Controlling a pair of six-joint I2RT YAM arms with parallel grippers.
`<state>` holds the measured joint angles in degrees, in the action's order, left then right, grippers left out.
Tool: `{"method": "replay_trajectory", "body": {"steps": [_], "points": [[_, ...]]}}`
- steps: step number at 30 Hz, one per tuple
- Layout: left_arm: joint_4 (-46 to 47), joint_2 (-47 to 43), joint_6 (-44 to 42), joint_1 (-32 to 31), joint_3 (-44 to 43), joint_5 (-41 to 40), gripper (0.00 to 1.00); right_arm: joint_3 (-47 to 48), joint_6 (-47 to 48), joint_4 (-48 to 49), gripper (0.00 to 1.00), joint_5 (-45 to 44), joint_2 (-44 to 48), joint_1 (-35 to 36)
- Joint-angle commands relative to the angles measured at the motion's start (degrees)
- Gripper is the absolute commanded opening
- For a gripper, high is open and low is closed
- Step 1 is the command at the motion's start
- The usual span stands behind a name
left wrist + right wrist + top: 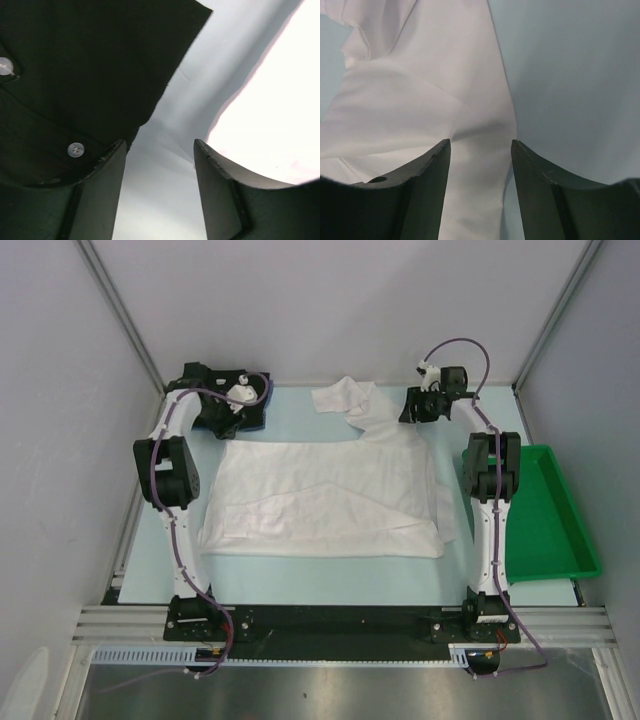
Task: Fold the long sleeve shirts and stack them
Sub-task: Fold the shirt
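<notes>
1. Far left of the counter (320, 575): the black shirt (225, 418) is folded flat at the back corner. The wrist view shows a couple of small white buttons (75, 149) on it.
2. The left arm (165, 465) reaches out over that black shirt. The left jaws are roughly half open with nothing in them, only bare counter showing in the gap. One finger (100, 190) is over the black cloth's edge.
3. Middle: the white shirt (320, 495) is spread flat and creased, with one sleeve trailing toward the back.
4. The right arm (490, 470) is at the shirt's far right corner. The right jaws are also about half open, straddling a strip of white cloth. I can't tell if they touch it.
5. Far right: the green tray (545, 520) sits just beside the right arm, showing only its own green floor.
</notes>
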<state>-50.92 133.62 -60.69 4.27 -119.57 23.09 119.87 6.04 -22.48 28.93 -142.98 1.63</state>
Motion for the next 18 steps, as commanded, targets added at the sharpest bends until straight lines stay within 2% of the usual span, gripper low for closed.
{"method": "replay_trajectory", "body": {"steps": [1,4,10,18], "points": [[-3.7,-0.7,-4.2,-0.9,0.0,3.2,0.61,0.6,1.8,1.1,0.57,0.0,5.5,-0.7],[-4.4,-2.1,-3.4,-1.0,0.1,5.6,0.62,0.9,2.8,0.4,0.58,-0.9,5.4,-1.1],[-7.2,-3.7,-4.7,-1.2,0.4,5.0,0.69,3.4,4.8,-1.1,0.57,-2.0,1.7,-0.8],[-8.0,-2.5,-4.7,-1.3,0.2,3.9,0.75,7.5,6.7,-4.3,0.5,0.6,-2.7,-0.2]]}}
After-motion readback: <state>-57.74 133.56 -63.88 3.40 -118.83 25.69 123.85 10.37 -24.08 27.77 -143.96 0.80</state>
